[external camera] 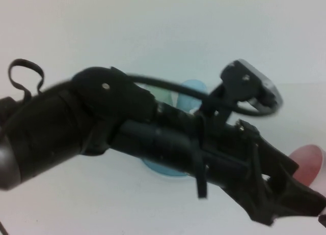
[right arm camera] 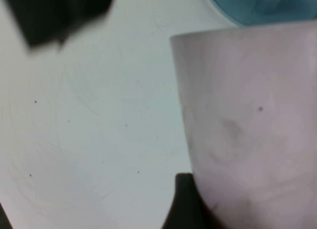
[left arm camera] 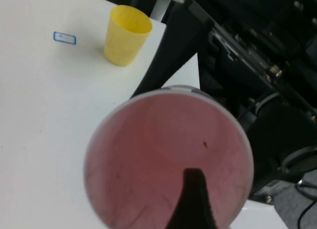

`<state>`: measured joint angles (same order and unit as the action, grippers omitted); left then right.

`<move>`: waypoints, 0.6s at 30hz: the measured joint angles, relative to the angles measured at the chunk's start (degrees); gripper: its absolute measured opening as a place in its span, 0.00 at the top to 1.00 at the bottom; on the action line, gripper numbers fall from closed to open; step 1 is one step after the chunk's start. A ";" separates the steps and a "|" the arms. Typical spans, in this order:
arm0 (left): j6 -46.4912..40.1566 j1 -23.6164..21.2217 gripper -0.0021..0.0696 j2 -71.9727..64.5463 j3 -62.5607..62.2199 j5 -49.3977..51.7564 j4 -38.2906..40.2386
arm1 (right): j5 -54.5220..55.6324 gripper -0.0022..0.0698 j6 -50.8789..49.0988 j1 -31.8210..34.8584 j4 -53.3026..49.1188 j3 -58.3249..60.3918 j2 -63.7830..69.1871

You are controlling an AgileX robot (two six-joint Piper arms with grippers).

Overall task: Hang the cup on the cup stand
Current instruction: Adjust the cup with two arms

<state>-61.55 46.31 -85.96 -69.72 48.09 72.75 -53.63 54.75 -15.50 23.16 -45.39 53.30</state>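
Cup held beside the stand, left arm stretched across.
In the high view, the cup stand (external camera: 191, 90) is crossed by the left arm, with the left gripper (external camera: 305, 202) beside the cup (external camera: 309, 165). In the left wrist view, the cup's mouth is looked into; this claw's state cannot be told. In the right wrist view, the cup is grasped by the right gripper (right arm camera: 188, 204).

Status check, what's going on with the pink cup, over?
Left hand at cup mouth, far right. Right hand beside cup wall. Cup not hung. Left arm mostly hides stand.
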 joint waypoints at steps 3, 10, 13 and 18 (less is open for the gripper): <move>0.00 2.44 0.24 0.02 0.00 -4.85 -1.57 | 0.00 0.20 -0.64 0.00 -0.13 0.00 0.00; 0.09 4.27 0.24 -1.80 0.00 -7.87 -1.62 | 0.00 0.20 -0.92 0.00 -0.13 0.00 0.00; 1.08 4.27 0.26 -3.27 0.00 -7.85 -0.54 | 0.00 0.20 -0.92 0.00 -0.13 0.00 0.00; 2.17 4.27 0.52 -5.15 0.00 -7.45 3.22 | 0.00 0.20 -0.92 0.00 -0.13 0.00 0.03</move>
<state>-59.38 50.58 -91.11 -69.72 40.64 75.97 -53.63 53.83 -15.50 23.03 -45.39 53.32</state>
